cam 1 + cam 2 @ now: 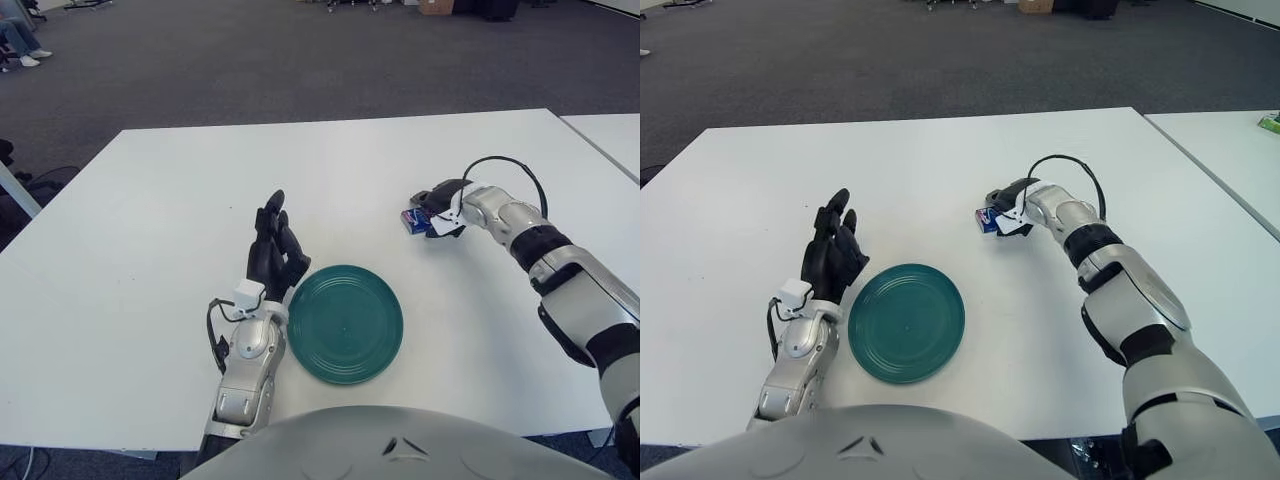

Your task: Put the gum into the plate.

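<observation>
The gum (411,221), a small blue and purple pack, lies on the white table (150,200) right of centre, partly covered. My right hand (438,208) is on it, black fingers (432,196) spread over its top and the thumb against its near side, so only the pack's left end shows. The dark green plate (345,322) lies at the near middle, well apart from the gum. My left hand (273,252) stands just left of the plate with its fingers straight and spread, holding nothing.
A second white table (1240,150) adjoins at the right with a narrow gap between. Grey carpet stretches beyond the far edge. A black cable (505,165) loops above my right wrist.
</observation>
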{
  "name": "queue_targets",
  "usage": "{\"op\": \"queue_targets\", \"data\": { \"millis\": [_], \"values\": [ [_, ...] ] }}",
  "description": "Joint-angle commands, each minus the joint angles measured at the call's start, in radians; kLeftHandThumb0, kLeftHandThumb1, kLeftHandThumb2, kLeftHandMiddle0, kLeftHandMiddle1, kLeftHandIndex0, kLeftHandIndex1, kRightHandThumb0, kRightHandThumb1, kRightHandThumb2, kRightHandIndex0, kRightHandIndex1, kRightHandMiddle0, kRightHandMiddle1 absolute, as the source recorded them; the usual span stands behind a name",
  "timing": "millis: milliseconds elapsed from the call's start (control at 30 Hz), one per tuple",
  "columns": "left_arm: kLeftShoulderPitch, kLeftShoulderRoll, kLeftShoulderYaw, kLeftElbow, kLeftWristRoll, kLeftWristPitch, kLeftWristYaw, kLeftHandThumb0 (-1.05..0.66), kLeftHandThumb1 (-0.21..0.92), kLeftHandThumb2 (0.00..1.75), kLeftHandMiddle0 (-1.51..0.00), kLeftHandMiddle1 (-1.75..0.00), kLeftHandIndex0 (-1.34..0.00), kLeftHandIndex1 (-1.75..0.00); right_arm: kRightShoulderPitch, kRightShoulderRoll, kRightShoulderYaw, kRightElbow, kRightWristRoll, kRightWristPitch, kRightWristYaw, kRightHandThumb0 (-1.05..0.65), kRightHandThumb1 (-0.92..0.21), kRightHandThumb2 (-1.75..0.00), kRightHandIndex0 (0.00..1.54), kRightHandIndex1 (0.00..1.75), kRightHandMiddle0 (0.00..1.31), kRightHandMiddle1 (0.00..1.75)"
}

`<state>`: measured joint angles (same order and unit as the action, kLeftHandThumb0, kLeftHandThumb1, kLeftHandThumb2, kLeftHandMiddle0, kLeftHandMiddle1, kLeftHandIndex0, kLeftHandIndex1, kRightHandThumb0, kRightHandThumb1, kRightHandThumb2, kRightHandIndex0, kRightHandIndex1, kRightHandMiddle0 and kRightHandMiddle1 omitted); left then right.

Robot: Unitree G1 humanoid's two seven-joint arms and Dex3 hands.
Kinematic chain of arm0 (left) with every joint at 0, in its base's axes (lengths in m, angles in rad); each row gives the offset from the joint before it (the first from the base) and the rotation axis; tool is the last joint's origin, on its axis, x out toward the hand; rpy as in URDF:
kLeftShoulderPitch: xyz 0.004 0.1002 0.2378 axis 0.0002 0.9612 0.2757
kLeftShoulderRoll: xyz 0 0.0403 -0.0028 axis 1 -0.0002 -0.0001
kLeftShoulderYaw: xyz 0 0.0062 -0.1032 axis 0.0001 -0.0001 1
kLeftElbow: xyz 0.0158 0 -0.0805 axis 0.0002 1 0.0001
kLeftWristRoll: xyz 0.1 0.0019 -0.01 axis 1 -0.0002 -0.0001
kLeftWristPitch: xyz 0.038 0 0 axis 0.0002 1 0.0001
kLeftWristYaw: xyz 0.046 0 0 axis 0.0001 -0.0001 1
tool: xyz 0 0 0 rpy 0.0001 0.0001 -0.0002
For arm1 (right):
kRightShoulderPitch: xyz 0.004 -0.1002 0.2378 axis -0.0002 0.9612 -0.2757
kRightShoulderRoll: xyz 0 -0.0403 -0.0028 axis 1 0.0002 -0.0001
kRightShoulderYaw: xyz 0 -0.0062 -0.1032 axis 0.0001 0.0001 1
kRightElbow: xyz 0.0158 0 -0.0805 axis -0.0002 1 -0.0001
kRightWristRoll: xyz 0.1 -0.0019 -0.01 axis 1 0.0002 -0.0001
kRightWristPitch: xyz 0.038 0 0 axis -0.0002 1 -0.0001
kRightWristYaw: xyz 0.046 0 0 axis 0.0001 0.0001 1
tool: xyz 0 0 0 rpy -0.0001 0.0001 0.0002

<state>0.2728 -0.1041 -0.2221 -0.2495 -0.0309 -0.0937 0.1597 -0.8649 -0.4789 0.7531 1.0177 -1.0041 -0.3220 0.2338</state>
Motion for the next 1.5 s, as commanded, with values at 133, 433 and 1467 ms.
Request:
{"op": "queue_targets", "data": {
  "millis": [133,433,1467],
  "values": [
    [-0.026,-0.049,-0.004,-0.015,0.002,-0.013,0.016,-0.86,0.92,1.03,-0.25,-0.02,0.0,-0.46,-0.038,0.045,0.039,0.112,-0.034,0.022,-0.158,-0.95,-0.92,-0.82,0.06,1.3,0.0,0.6],
    [-0.035,-0.058,-0.009,-0.019,0.001,-0.015,0.036,-0.86,0.92,1.03,-0.27,-0.02,0.0,-0.51,-0.033,0.085,0.048,0.162,-0.034,0.093,-0.253,-0.84,-0.92,-0.73,0.05,1.73,0.0,1.03],
    [-0.054,-0.023,0.022,-0.056,-0.028,-0.025,0.013,-0.88,0.92,0.95,-0.24,0.0,0.0,-0.54,-0.028,0.131,0.02,0.18,0.034,0.196,-0.316,-0.41,-0.58,-0.99,0.85,1.75,0.42,1.75]
  ]
}}
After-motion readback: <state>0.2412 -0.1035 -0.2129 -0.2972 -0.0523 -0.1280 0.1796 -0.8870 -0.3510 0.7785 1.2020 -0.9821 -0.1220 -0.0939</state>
